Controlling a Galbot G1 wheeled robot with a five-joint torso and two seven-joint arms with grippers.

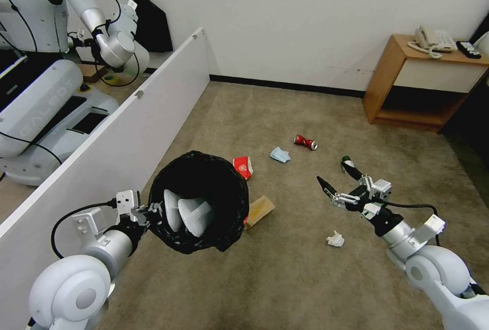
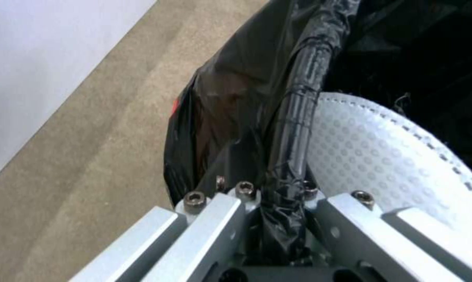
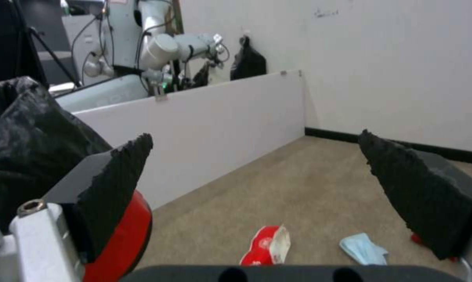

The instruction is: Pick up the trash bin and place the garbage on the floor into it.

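Left hand [image 1: 151, 214] clamped on rim of bin [image 1: 199, 201], held off the floor [image 1: 285, 279], slippers [image 1: 186, 214] inside. Right hand [image 1: 337, 179] wide open, empty, over the carpet. Carton [image 1: 244, 166], mask [image 1: 279, 155], can [image 1: 305, 142], tissue [image 1: 335, 239], cardboard [image 1: 260, 209] on floor.

A robot test room dressed as an office: beige short-pile carpet [image 1: 305, 279], white partition board [image 1: 127, 136], wooden side cabinet [image 1: 395, 78] carrying a white desk telephone [image 1: 430, 39], another white robot [image 1: 56, 80] beyond.
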